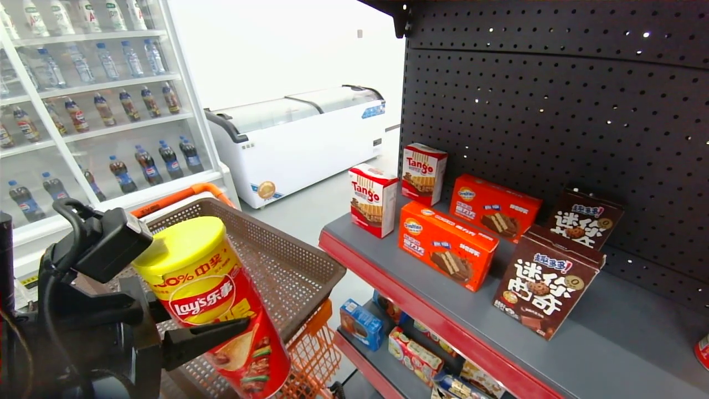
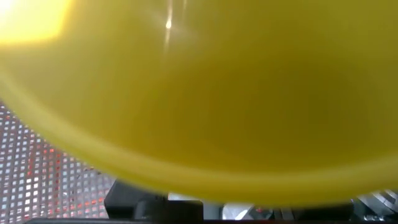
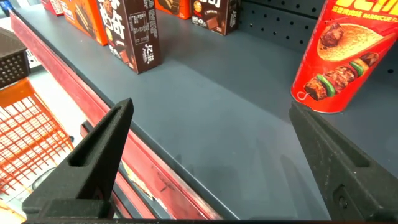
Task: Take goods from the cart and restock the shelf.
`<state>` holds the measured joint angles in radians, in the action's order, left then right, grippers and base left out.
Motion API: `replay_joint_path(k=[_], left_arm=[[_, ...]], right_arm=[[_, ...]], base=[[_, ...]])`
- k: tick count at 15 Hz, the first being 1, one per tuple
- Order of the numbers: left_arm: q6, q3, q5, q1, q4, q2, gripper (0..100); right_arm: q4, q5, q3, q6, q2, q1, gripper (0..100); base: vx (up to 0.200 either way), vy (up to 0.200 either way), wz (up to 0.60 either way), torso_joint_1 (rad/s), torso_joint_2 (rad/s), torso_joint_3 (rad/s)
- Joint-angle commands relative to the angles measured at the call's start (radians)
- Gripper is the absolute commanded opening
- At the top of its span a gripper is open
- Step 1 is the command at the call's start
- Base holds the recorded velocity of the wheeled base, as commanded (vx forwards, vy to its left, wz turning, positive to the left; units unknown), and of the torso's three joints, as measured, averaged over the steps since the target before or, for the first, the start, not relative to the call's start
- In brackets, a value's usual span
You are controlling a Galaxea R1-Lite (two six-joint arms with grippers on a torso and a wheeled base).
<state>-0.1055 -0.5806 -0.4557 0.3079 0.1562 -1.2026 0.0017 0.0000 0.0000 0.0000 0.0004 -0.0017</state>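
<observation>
Left pincer (image 1: pixel 202 318) clamps tilted chips can (image 1: pixel 194 266) over cart (image 1: pixel 282 260); I judge the tilt may slip it. Right pincer (image 3: pixel 210 111) spread, empty.

Setting: retail shop, small grocery/conv. store. Evidence: glass-door drinks fridge (image 1: pixel 99 105) w/ rows of bottles (image 1: pixel 145 165); chest freezer (image 1: pixel 299 138) w/ glass lid; red-edged shelf (image 1: pixel 609 343) w/ pegboard (image 1: pixel 554 111) back, boxed snacks (image 1: pixel 447 244) facing out; more pkgs (image 1: pixel 361 324) on tier below; orange shopping cart (image 1: pixel 313 354) w/ brown basket (image 1: pixel 277 260).

chip can (image 1: pixel 194 266) in left pincer (image 1: pixel 205 318) over cart (image 1: pixel 310 255) | shelf (image 1: pixel 626 343) right of cart | boxes (image 1: pixel 447 246) on shelf
</observation>
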Motion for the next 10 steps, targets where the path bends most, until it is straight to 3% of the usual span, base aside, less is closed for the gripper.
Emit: replay_joint_path(k=[1,3,6,10], left_arm=[[-0.002,0.001,-0.001,0.01,0.002,-0.003,0],[0.0,0.002,-0.052,0.03,0.005,0.001,0],[-0.033,0.012,-0.054,0.043,-0.006,-0.002,0],[-0.037,0.018,-0.078,0.068,-0.012,0.005,0]], right_arm=[[0.0,0.0,0.0,-0.002,0.0,0.0,100],[0.0,0.0,0.0,-0.002,0.0,0.0,100],[0.0,0.0,0.0,-0.002,0.0,0.0,100],[0.0,0.0,0.0,-0.002,0.0,0.0,100]], base=[[0.0,0.0,0.0,0.0,0.0,0.0],[0.0,0.0,0.0,0.0,0.0,0.0],[0.0,0.0,0.0,0.0,0.0,0.0],[0.0,0.0,0.0,0.0,0.0,0.0]])
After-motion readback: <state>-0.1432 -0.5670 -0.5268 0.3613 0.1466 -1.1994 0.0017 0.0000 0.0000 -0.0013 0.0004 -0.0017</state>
